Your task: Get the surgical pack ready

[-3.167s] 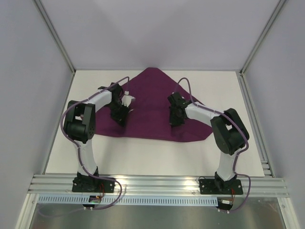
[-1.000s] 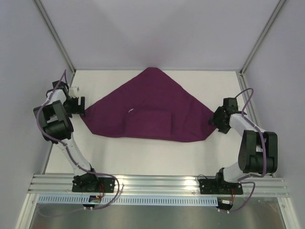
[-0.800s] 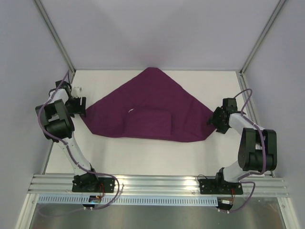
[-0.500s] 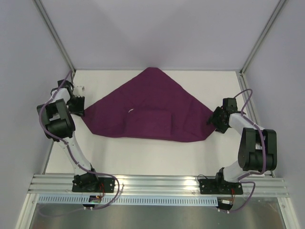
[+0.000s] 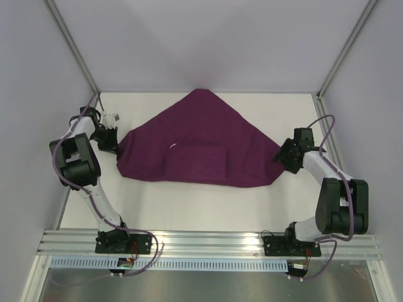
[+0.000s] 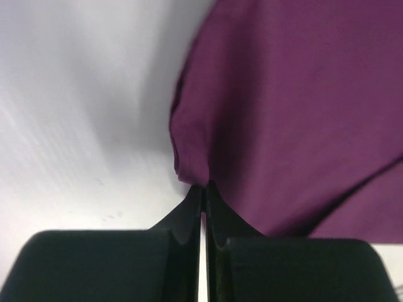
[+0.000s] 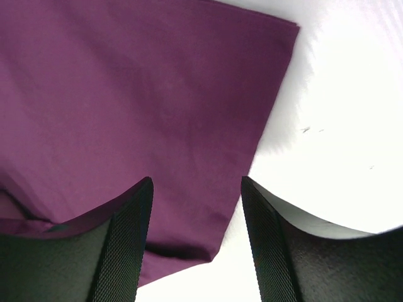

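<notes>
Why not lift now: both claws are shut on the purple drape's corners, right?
No. Only the left claw is shut on the purple drape; the right claw is open over its corner, as the right wrist view shows.

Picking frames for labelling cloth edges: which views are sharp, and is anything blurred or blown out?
Top external: sharp and evenly lit, the surgical pack barely shadowing the table. Left wrist: table streaked with blur, cloth edge soft, left gripper a dark silhouette. Right wrist: cloth edge crisp, but bare table beside the right gripper glares white.
</notes>
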Action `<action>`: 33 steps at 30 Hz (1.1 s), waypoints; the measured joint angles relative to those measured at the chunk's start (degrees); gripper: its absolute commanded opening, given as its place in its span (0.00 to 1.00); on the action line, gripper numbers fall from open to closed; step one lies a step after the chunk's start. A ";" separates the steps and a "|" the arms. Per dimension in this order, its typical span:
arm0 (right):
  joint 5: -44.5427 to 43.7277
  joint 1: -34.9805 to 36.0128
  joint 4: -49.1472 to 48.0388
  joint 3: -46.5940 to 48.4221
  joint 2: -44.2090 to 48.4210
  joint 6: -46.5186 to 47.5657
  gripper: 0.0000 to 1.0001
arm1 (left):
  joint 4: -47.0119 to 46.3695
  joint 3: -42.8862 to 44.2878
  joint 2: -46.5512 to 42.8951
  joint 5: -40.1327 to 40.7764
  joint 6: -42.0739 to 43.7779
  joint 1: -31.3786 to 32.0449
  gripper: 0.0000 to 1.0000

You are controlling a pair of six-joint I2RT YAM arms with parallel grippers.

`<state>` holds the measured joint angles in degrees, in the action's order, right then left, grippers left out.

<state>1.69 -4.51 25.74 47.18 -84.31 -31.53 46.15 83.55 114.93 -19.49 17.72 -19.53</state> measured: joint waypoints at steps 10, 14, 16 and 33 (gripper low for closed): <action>-2.86 16.85 -0.22 2.93 2.38 -0.79 0.59 | 8.44 3.56 -15.93 -6.88 -0.02 14.73 0.00; -0.02 22.40 -2.64 3.67 -2.62 -2.16 0.57 | 10.95 7.74 -18.71 -9.05 -0.31 22.62 0.00; 1.79 24.37 -3.98 3.67 -5.55 -3.04 0.56 | 12.33 10.12 -18.58 -9.99 -0.55 26.49 0.00; 9.18 28.00 -9.33 10.49 -16.68 -4.22 0.53 | 10.82 26.23 -4.61 -19.50 -12.31 49.83 0.00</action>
<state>10.87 23.49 16.40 57.67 -100.99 -35.75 56.97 109.78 110.32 -38.98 5.41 30.30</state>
